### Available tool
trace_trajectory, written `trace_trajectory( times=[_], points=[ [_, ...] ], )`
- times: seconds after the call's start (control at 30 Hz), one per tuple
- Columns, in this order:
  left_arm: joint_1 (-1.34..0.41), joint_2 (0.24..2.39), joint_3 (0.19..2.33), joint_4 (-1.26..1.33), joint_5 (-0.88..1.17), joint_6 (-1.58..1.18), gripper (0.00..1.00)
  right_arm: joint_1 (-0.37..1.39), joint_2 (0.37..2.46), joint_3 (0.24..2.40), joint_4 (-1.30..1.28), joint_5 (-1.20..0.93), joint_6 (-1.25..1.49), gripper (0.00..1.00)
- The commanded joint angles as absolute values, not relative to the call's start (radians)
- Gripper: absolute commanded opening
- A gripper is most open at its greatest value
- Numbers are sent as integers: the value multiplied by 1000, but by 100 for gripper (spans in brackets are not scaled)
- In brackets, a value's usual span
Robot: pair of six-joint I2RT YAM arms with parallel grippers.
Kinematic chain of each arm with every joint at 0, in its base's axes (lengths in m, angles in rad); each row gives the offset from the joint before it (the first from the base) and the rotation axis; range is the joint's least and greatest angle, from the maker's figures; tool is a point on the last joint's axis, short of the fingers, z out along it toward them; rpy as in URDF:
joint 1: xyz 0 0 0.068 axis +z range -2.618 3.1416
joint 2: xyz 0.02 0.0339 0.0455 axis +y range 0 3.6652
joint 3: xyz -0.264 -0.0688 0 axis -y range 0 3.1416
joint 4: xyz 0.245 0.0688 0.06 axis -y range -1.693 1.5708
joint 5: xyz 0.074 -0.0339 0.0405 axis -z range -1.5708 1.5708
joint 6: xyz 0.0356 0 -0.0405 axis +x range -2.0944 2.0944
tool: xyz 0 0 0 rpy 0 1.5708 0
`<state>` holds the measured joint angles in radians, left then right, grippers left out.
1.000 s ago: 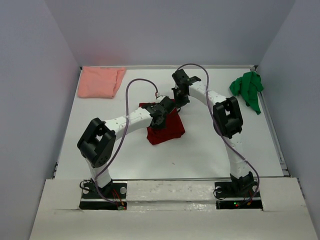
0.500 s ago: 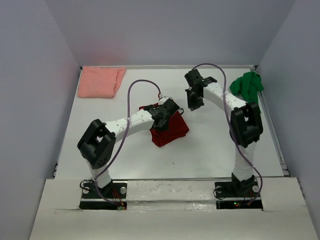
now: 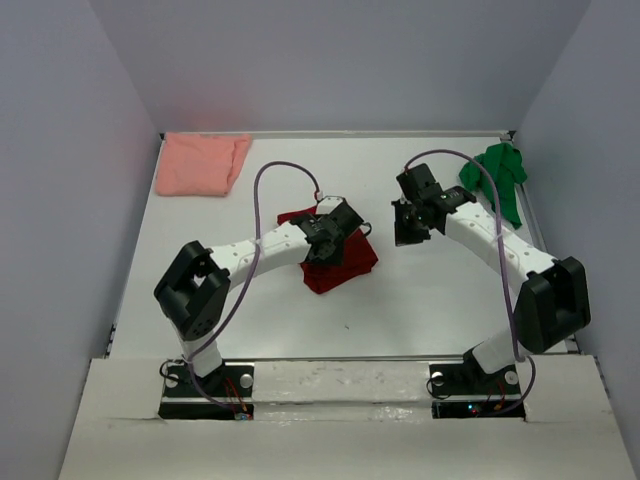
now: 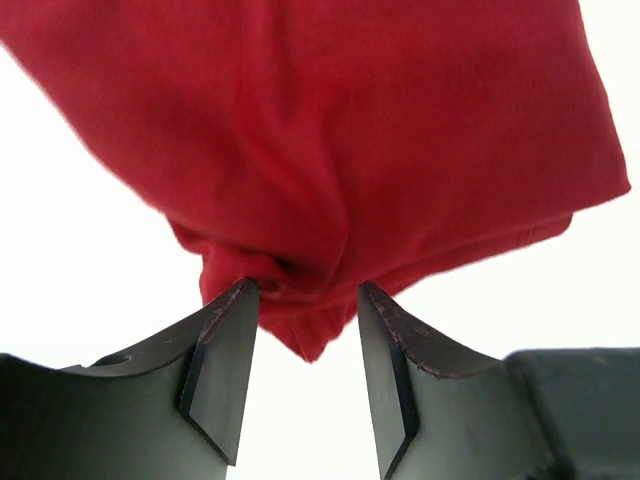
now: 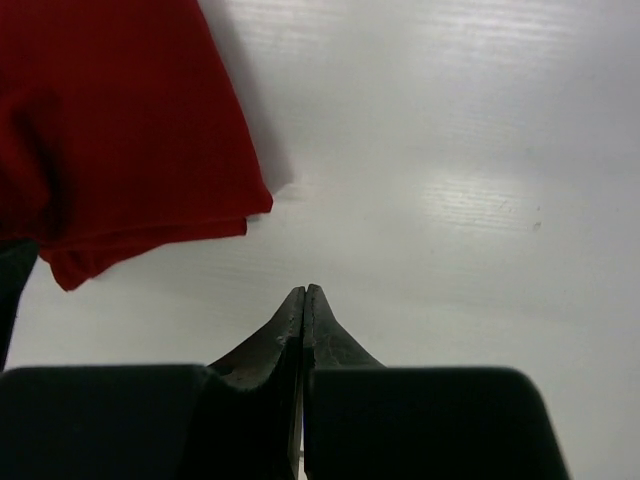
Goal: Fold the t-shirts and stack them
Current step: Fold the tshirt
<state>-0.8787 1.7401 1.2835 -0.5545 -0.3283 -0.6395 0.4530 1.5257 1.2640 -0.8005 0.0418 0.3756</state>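
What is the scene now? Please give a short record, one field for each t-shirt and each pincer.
dark red t-shirt: folded, middle of table
pink t-shirt: folded, far left corner
green t-shirt: crumpled, far right edge
left pincer: open, empty, above the dark red t-shirt
right pincer: shut, empty, right of the dark red t-shirt

Centre is blocked: folded dark red cloth t-shirt (image 3: 348, 262) with left gripper (image 3: 322, 250) and its arm lying across it. Right gripper (image 3: 408, 232) hangs just right of the shirt, with a narrow gap between. Pale salmon pink cloth t-shirt (image 3: 203, 163) fills far-left corner. Bunched bright green cloth t-shirt (image 3: 495, 178) sits at far-right edge. White table (image 3: 400, 310) is bare along near strip and far middle. Grey walls (image 3: 330, 60) close three sides.
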Motion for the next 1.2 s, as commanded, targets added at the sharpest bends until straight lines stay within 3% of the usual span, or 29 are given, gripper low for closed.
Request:
trace_trajectory(
  times=[0.0, 0.33, 0.77, 1.17],
  points=[
    [-940, 1635, 1347, -670, -481, -790, 54, 515, 1453, 1182, -761, -8, 425, 0],
    [-971, 1598, 1420, -805, -673, -877, 54, 572, 1428, 1066, -712, -17, 477, 0],
    [-801, 1707, 1378, -560, -454, -664, 48, 624, 1508, 1061, -666, -40, 491, 0],
    [-785, 1675, 1298, -500, -371, -652, 47, 624, 1638, 1256, -708, -9, 417, 0]
  ],
)
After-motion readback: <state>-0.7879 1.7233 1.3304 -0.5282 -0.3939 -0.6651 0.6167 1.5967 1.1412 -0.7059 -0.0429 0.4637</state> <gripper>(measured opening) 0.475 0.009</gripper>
